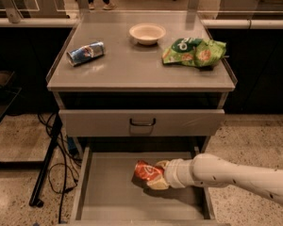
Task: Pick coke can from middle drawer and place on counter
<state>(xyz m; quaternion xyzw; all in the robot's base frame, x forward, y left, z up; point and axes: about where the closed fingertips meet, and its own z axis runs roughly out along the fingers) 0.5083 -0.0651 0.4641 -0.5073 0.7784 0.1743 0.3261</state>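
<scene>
One red can [145, 170] lies low in the open drawer [108, 192], jutting left from your claw [154, 175], which clasps its right end, long axis in line with the arm [236, 175]; the table [132, 68] sits above

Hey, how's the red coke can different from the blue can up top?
The coke can is red-orange; the blue can is blue and silver. The coke can is in the open drawer, held at its right end by the gripper; the blue can lies free on the counter. Both are small soda cans, neither standing upright.
</scene>
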